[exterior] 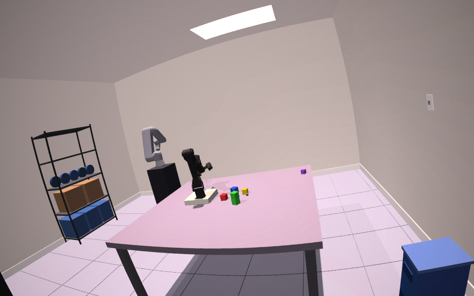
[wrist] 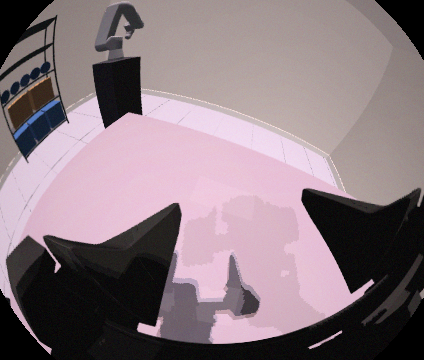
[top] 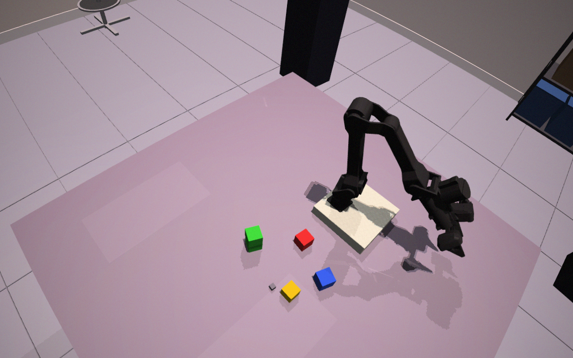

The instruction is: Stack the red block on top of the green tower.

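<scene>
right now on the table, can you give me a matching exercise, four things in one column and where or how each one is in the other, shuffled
Things:
1. red block
2. green tower
3. yellow block
4. gripper

Places or states:
A. open, holding nothing, off to the side of the base plate
B. next to a tiny grey cube
C. two cubes high
D. lying alone between the tower and the base plate

Pairs: 1-D, 2-C, 3-B, 4-A

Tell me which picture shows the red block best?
The top view: the red block sits big and unblocked between the green tower and the white base. The exterior view shows it tiny. The wrist view misses it.
</scene>
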Motion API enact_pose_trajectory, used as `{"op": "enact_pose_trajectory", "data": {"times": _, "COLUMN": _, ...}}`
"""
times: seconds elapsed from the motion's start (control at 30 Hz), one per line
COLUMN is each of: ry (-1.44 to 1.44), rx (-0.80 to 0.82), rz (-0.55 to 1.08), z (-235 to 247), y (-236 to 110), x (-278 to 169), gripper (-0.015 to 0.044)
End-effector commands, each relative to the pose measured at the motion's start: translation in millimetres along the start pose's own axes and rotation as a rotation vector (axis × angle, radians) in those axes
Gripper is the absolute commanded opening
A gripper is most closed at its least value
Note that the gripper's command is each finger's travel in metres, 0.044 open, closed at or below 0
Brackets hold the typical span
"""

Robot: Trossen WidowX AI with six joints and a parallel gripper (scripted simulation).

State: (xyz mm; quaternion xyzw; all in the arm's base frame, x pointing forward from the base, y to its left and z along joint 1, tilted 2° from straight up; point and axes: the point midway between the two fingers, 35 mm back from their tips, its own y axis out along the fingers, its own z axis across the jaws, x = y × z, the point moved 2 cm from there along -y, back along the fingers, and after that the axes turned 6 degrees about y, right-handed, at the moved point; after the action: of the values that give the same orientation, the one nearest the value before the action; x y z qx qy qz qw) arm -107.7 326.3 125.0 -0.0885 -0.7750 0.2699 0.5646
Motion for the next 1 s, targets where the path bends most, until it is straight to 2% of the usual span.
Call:
{"op": "enact_pose_trajectory", "data": {"times": 0.0, "ry": 0.084, "rx": -0.071, "rz": 0.075, "z": -35, "y": 1, "x": -12, "gripper": 0.044}}
{"op": "enact_pose_trajectory", "data": {"times": 0.47, "ry": 0.369, "rx": -0.295, "rz": 0.317, "z": -133, "y": -24, "x": -67, "gripper": 0.044}}
{"op": "enact_pose_trajectory", "data": {"times": 0.97, "ry": 0.734, "rx": -0.517, "rz": 0.539, "z": -204, "y": -88, "x": -133, "gripper": 0.044}}
